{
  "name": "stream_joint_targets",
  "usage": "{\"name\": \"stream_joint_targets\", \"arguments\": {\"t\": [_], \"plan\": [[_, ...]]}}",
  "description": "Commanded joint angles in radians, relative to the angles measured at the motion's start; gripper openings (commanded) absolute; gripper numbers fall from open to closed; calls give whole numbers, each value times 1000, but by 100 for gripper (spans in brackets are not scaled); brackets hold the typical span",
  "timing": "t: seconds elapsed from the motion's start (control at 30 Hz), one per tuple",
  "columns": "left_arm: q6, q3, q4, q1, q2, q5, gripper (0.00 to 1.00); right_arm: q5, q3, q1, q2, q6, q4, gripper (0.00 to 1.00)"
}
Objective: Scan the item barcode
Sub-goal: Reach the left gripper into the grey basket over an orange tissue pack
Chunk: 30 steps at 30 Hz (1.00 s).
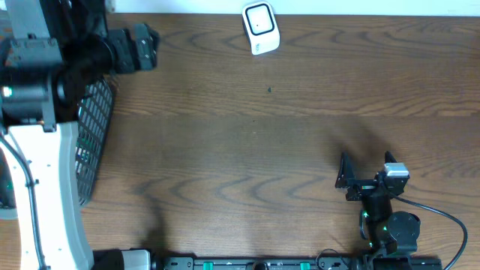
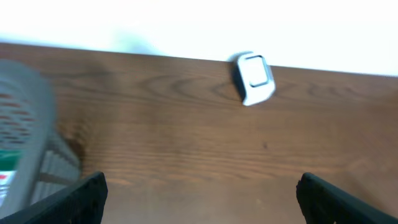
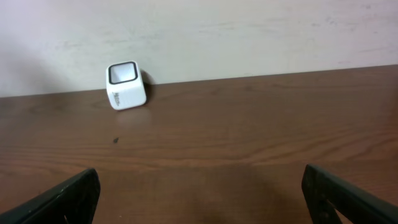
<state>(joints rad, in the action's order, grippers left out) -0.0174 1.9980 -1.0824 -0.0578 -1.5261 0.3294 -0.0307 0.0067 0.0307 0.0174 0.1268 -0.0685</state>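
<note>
The left arm (image 1: 49,195) rises from the near left corner of the counter (image 1: 247,135). Its white link runs toward the far edge, then the wrist bends so that the left end effector (image 1: 150,45) slants down and points to the right, above the far left part of the counter. Its 2 fingers stand wide apart with nothing between them. In the left wrist view they show only as dark tips at the lower corners (image 2: 202,190).

Under that arm a dark plastic basket (image 1: 94,142) sits at the left side of the counter. Through its blurred mesh (image 2: 25,124) an item (image 2: 6,171) with red and green print shows, too unclear to say more about it.

The right arm (image 1: 394,229) is folded low at the near right edge. The right end effector (image 1: 366,161) faces the far edge, and its 2 fingers are also spread wide and empty (image 3: 202,193).

The white scanner (image 1: 261,28) stands at the far edge, close to the pale wall. It is well apart from both arms, between them from left to right and nearer the left one. From the left wrist it appears ahead and a little right (image 2: 254,78). From the right wrist it sits far off to the left (image 3: 126,84), window tilted upward.
</note>
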Motion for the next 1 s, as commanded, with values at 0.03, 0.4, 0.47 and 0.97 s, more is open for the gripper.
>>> {"name": "stream_joint_targets", "arguments": {"t": [0.03,0.4,0.47,0.97], "plan": [[-217,29,9,-108,-13,-193,96,-4,-2,8,-4,14,-4,99],[-426,9,8,-482,-115,-401,100,-4,-2,8,-4,14,-4,99],[-425,9,3,-506,-154,-402,99,-4,-2,8,-4,14,-4,99],[-513,8,-64,-564,-470,-402,57,-4,-2,8,-4,14,-4,99]]}}
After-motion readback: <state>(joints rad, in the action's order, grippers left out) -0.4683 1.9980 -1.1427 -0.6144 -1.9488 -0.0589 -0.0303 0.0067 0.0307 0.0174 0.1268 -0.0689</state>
